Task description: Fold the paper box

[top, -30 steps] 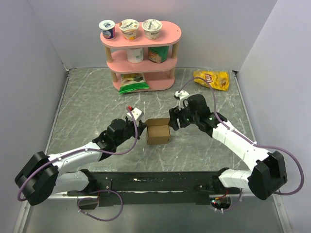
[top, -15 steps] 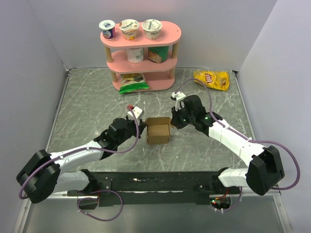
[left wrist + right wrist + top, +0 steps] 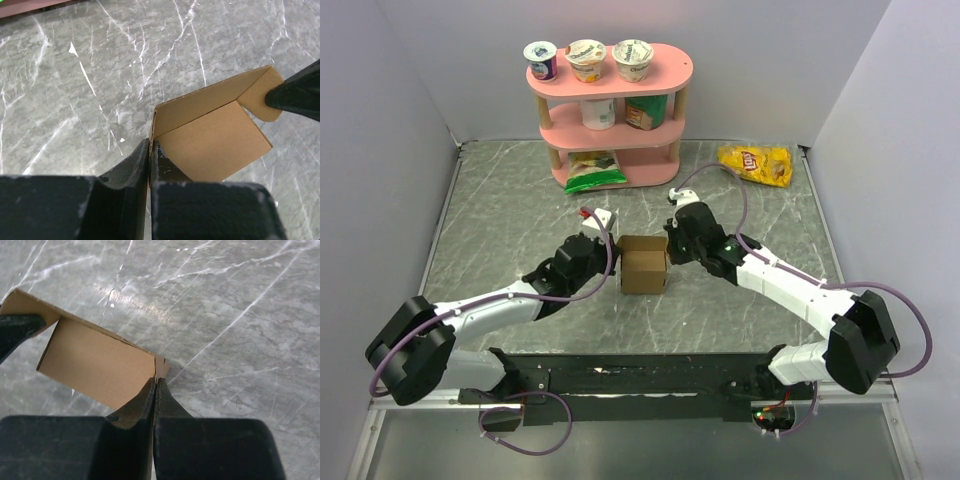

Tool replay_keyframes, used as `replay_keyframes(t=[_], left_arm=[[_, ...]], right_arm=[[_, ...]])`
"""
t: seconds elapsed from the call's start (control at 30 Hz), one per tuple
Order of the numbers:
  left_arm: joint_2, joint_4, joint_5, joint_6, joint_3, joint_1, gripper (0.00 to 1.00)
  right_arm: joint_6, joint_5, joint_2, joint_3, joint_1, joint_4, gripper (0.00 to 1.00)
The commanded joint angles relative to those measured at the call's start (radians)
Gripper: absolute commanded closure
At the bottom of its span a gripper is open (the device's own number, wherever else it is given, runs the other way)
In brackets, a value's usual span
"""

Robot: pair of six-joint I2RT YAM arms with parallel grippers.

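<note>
The paper box (image 3: 643, 264), small and plain brown, stands at the middle of the marble table between my two grippers. My left gripper (image 3: 613, 262) is shut on the box's left wall; in the left wrist view the cardboard edge runs down between its fingertips (image 3: 150, 146), with the paper box (image 3: 210, 135) just beyond. My right gripper (image 3: 671, 250) is shut on the box's right edge; the right wrist view shows its tips (image 3: 156, 382) pinching a corner of the paper box (image 3: 95, 365). From above, the box's top is open.
A pink three-level shelf (image 3: 610, 112) with yogurt cups and packets stands at the back, a green bag (image 3: 594, 170) on its lowest level. A yellow chip bag (image 3: 756, 164) lies at the back right. Grey walls enclose the table on three sides.
My right gripper has moved left to the box's right edge and shut on it. The left gripper has pushed in slightly. The box's open inside still shows from above.
</note>
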Motion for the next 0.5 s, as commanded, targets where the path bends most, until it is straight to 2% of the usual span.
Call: replay_keyframes(t=[0.0, 0.2, 0.47], left_arm=[[0.009, 0.025, -0.036, -0.086, 0.025, -0.019, 0.91], [0.009, 0.025, -0.069, -0.158, 0.038, -0.025, 0.91], [0.008, 0.075, -0.091, -0.097, 0.007, -0.064, 0.89]], right_arm=[[0.096, 0.09, 0.034, 0.027, 0.037, -0.052, 1.0], [0.151, 0.192, 0.04, 0.039, 0.102, -0.066, 1.0], [0.186, 0.215, 0.043, 0.044, 0.134, -0.073, 1.0]])
